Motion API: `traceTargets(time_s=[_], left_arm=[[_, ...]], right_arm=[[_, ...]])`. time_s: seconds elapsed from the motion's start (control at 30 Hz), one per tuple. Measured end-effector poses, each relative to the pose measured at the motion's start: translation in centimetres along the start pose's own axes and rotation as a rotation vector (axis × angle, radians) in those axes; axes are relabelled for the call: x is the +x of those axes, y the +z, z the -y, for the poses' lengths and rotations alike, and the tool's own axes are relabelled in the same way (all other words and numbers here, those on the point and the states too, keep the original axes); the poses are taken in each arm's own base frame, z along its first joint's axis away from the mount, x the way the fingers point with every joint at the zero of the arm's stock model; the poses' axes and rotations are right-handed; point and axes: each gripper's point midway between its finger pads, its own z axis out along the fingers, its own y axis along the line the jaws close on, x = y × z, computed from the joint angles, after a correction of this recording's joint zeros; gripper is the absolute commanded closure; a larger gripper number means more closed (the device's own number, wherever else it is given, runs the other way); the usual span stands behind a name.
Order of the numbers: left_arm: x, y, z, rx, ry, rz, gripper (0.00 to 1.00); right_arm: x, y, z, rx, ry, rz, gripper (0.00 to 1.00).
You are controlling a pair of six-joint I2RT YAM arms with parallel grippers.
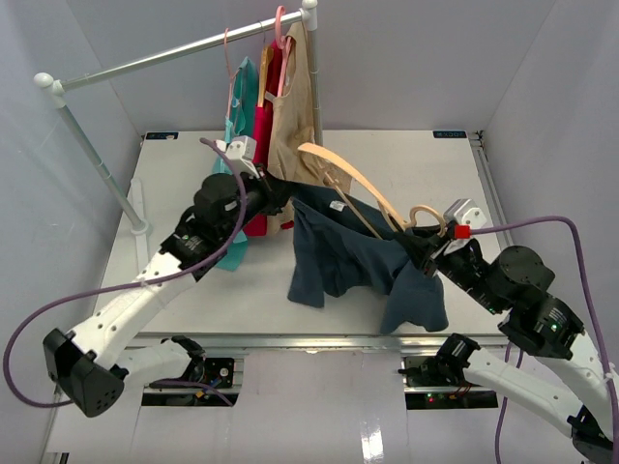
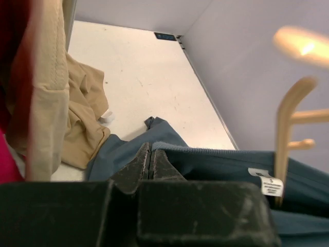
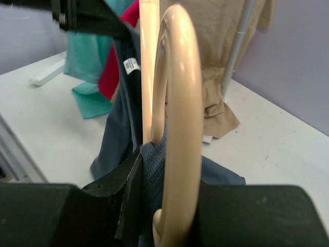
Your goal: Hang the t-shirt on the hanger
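The dark slate-blue t-shirt (image 1: 348, 256) hangs in the air between my two grippers, its lower part sagging to the table. My left gripper (image 1: 276, 188) is shut on the shirt's ribbed collar edge (image 2: 205, 154); its jaws (image 2: 149, 154) are pressed together there. The tan wooden hanger (image 1: 353, 179) slants up to the left from my right gripper (image 1: 426, 246), one arm above the shirt and the lower arm inside the neck opening. In the right wrist view, that gripper (image 3: 169, 175) is shut on the hanger's (image 3: 180, 103) neck below the hook, with collar cloth (image 3: 154, 164) pinched beside it.
A rail (image 1: 184, 48) crosses the back left. On it hang a beige garment (image 1: 295, 106), a red one (image 1: 261, 126) and a teal one (image 1: 234, 126), on pink-hooked hangers just behind my left gripper. The beige hem (image 2: 82, 113) pools on the table.
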Motion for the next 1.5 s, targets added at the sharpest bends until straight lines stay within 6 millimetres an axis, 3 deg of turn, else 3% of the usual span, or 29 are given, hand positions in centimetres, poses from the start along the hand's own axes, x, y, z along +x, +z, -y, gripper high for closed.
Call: traceTargets(time_s=[0.1,0.23,0.33,0.57,0.8,1.33,1.5], left_arm=[[-3.0,-2.0,0.9,0.035,0.027,0.015,1.00],[-5.0,-3.0,2.1,0.072,0.061,-0.016,1.00],[-4.9,-2.9,2.4,0.091,0.074,-0.062,1.00],[-2.9,-2.6,1.0,0.075,0.077,-0.183,1.00],[-4.4,-3.4,1.7,0.092,0.102,-0.177,1.00],[-5.6,-5.6,2.1,0.172,0.152,-0.144,1.00],[-4.3,-5.8,3.6,0.312,0.115,-0.159,1.00]], right_arm=[[-0.6,-1.0,-1.2,-0.079,-0.012,-0.001,0.92],[-0.6,-1.9,-2.3,-0.153,-0.031,-0.004,0.92],[-0.2,-2.4,-2.6,-0.173,-0.045,-0.018,0.92],[1.2,-2.7,-3.1,-0.212,-0.068,-0.071,0.92],[1.7,-2.5,-3.3,-0.222,-0.068,-0.094,0.92],[3.1,0.7,-3.6,-0.209,-0.010,-0.235,0.92],[5.0,2.7,-4.3,-0.224,0.028,-0.328,0.92]])
